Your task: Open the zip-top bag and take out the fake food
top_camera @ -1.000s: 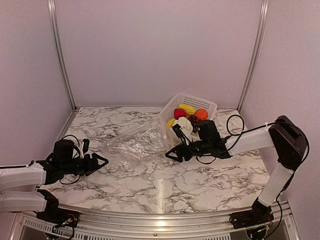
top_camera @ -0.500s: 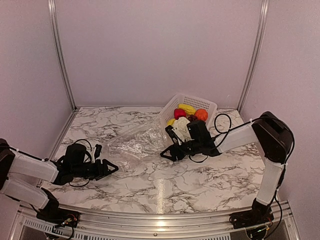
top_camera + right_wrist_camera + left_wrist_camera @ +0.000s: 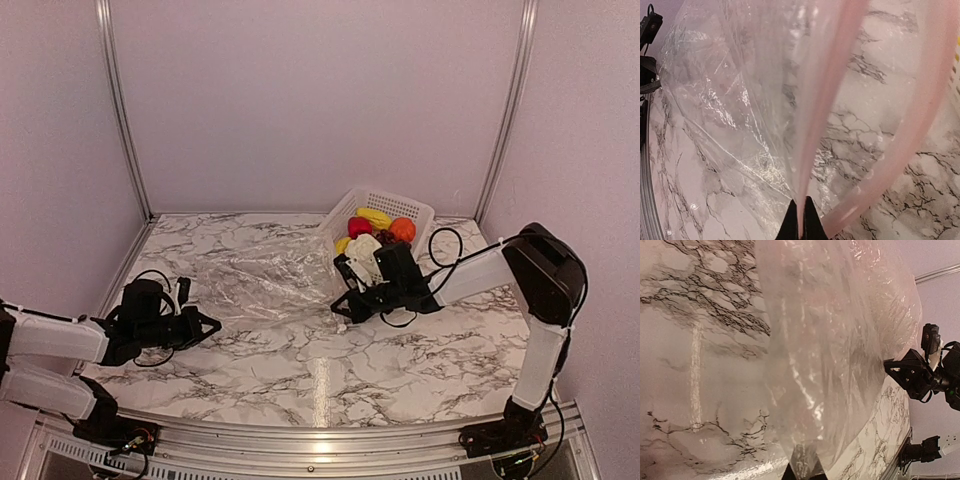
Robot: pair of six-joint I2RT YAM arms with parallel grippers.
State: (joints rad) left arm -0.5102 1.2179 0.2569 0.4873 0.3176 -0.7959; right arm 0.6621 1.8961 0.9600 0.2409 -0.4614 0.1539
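Observation:
The clear crinkly zip-top bag (image 3: 265, 280) lies spread on the marble table between my two grippers. My left gripper (image 3: 208, 323) is shut on the bag's left corner, and in the left wrist view the plastic (image 3: 830, 340) fans out from the left gripper (image 3: 805, 474). My right gripper (image 3: 345, 306) is shut on the bag's right edge. In the right wrist view the right gripper (image 3: 801, 226) pinches the pink zip strip (image 3: 825, 100). The fake food sits in the basket: red apple (image 3: 359, 226), yellow fruit (image 3: 374, 216), orange piece (image 3: 402, 229), white lumpy piece (image 3: 367, 248).
The white perforated basket (image 3: 400, 203) stands tilted at the back right, just behind my right wrist. Pale walls close in the table on three sides. A metal rail (image 3: 320, 440) runs along the near edge. My right arm (image 3: 545, 270) bends up at the right.
Both grippers have closed onto the bag's opposite ends. The left one has drawn back to the left, and the crumpled bag is now pulled out wide and flat.

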